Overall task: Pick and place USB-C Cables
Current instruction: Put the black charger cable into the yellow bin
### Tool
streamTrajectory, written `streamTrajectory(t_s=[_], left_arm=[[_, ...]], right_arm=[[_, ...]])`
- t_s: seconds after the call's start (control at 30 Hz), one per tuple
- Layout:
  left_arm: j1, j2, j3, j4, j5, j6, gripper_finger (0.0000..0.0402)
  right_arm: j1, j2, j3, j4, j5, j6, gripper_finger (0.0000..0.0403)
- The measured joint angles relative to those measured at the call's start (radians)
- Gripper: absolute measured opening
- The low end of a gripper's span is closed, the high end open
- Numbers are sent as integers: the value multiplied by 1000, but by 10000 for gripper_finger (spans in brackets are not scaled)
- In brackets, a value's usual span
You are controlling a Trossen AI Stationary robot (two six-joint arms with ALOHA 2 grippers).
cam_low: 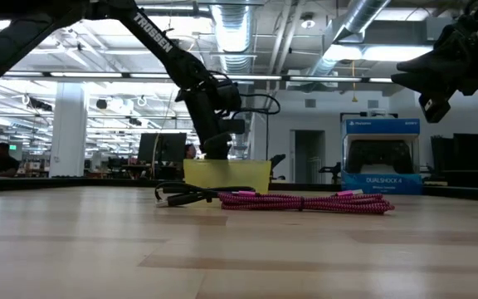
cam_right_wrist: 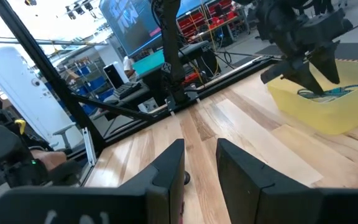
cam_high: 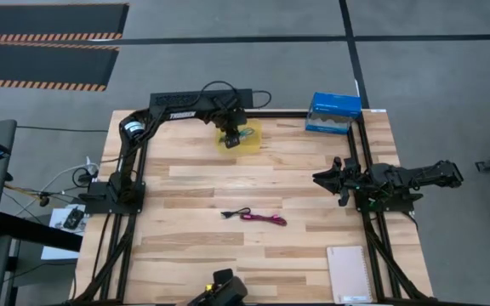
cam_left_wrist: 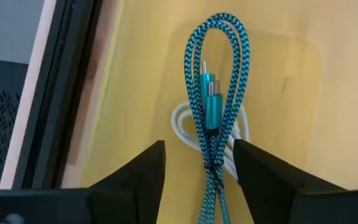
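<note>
Two braided cables, teal [cam_left_wrist: 213, 93] over white [cam_left_wrist: 185, 127], between open left end effector [cam_left_wrist: 197, 165] fingers.

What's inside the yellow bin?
Inside the yellow plastic bin, a teal braided cable lies over a white coiled cable. The teal one hides part of the white, between the left gripper fingers.

A blue box [cam_high: 333, 113] and a notebook [cam_high: 350, 274] sit on the table [cam_high: 194, 183].

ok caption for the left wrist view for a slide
Left hand, fingers open, over the yellow bin, teal cable between them, lying on the white cable.
</note>
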Motion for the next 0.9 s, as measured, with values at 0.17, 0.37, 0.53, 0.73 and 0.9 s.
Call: streamTrajectory(t_s=[0.17, 0.37, 0.53, 0.73, 0.9], left_arm=[[0, -3, 71, -98, 3, 8, 176], [-7, -47, 142, -167, 0, 11, 176], [-18, -116, 168, -156, -5, 12, 176], [-19, -213, 177, -99, -10, -1, 175], [-13, -265, 178, -7, 5, -39, 175]], right_arm=[[0, 0, 0, 0, 0, 0, 118], [0, 0, 0, 0, 0, 0, 118], [0, 0, 0, 0, 0, 0, 118], [0, 0, 0, 0, -1, 0, 118], [0, 0, 0, 0, 0, 0, 118]])
